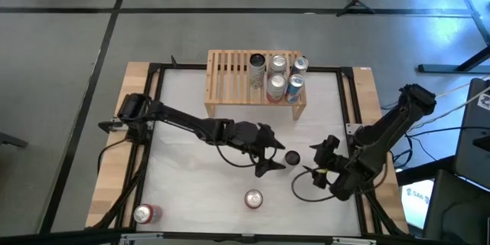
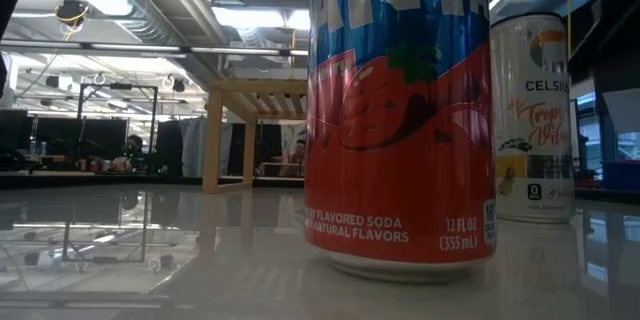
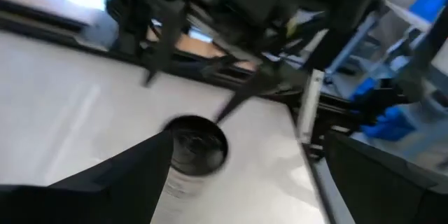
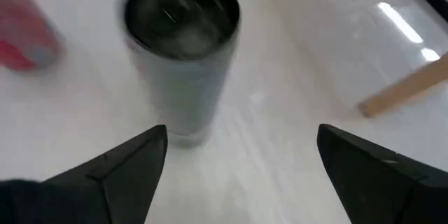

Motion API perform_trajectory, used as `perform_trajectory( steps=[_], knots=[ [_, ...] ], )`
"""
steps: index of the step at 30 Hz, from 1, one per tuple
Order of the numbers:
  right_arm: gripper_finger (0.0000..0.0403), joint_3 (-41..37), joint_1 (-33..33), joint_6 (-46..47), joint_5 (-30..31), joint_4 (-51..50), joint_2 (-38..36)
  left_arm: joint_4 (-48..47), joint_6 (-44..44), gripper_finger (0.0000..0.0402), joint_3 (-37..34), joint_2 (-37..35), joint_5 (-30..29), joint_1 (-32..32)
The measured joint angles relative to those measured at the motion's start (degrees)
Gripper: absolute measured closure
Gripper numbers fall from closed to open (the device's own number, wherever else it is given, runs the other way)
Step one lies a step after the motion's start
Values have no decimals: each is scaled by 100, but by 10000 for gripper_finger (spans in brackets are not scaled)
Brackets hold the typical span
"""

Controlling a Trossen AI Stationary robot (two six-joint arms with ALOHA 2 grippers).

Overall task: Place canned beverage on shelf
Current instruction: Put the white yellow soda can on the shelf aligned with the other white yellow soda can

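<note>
Reaching for the dark-topped silver can (image 1: 292, 157), which stands upright on the white table (image 1: 184, 122) well in front of the slatted light-wood shelf (image 1: 230, 76), I should bracket it squarely before squeezing. My left gripper (image 1: 269, 155) sits just beside the can, spread and empty, arm stretched out with its fingers high; my right gripper (image 1: 318, 161) is moving, spread, on the can's other side, probably also aimed at it.

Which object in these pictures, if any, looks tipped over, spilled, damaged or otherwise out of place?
Nothing stands out. Five cans stand upright on the shelf. The dark can stands upright on the table between the open left gripper and open right gripper. Two more cans stand near the front edge. No spill shows.
</note>
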Motion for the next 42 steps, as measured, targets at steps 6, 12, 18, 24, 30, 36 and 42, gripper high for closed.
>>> perform_trajectory(
  steps=[6, 12, 18, 24, 30, 36, 42],
  knots=[
    [42, 7, 223, 97, 143, 132, -343, 391, 374, 40, -4, 205, -363, -27],
    [42, 7, 551, 663, 551, 114, -460, 823, 715, 40, -11, 411, -827, -174],
    [42, 7, 703, 751, 577, 108, -493, 1133, 840, 40, -10, 599, -1105, -120],
    [42, 7, 690, 769, 583, 112, -493, 1329, 807, 40, -13, 816, -1063, -191],
    [42, 7, 690, 768, 582, 48, -491, 1392, 805, 40, -13, 1058, -1091, -127],
    [42, 7, 690, 768, 590, 7, -491, 1638, 803, 40, -13, 1259, -1055, -134],
    [42, 4, 690, 865, 590, -44, -491, 1612, 807, 40, -13, 1428, -1025, -125]
  ],
)
